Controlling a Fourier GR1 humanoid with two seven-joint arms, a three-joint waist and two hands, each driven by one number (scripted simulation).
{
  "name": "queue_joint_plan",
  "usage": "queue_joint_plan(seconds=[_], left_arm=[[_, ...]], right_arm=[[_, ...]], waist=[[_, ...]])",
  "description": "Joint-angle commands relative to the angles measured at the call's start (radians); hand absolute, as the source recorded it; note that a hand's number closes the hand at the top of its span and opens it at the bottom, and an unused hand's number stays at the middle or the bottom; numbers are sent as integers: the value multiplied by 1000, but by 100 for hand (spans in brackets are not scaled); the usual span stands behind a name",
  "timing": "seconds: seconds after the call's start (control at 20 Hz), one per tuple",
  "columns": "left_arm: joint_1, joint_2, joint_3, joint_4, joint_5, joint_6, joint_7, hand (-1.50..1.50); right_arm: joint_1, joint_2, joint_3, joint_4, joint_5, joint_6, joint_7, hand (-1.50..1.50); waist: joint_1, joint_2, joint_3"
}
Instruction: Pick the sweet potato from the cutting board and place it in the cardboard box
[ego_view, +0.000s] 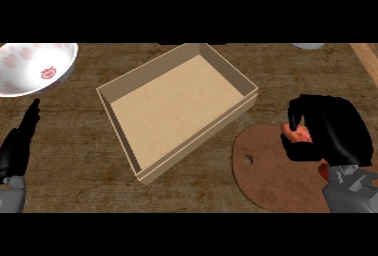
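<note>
Head view: grips the sweet potato (299, 134) in the curled right hand (332, 132), over the cutting board (269, 180), right of the cardboard box (173, 107). Hides most of it, bar orange patches. Rests the left hand (18, 145) open at the left edge.

The cardboard box (173, 107) is tan, the bowl (29, 70) white with red prints.

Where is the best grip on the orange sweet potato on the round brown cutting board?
Around its middle, from above: the orange sweet potato lies on the round brown cutting board, and the right robot hand curls over it there.
</note>
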Motion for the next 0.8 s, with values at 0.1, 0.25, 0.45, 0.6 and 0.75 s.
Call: queue_joint_plan(seconds=[0.1,0.25,0.45,0.6,0.75], left_arm=[[44,-5,-2,-71,4,-14,14,0],[63,-28,-18,-85,-5,-16,31,0],[10,-12,4,1,-16,0,-28,0],[-24,-2,8,-8,2,-27,9,0],[4,-11,-6,-19,-14,-23,-16,0]], right_arm=[[-115,35,10,-114,-16,30,-13,150],[-206,100,31,6,-2,3,-23,150],[-382,222,7,110,-64,42,39,150],[-516,279,-77,231,-105,38,75,150],[-616,325,-55,336,-131,-59,152,150]], waist=[[13,0,1],[17,2,1],[18,4,0],[22,5,0],[33,6,0]])
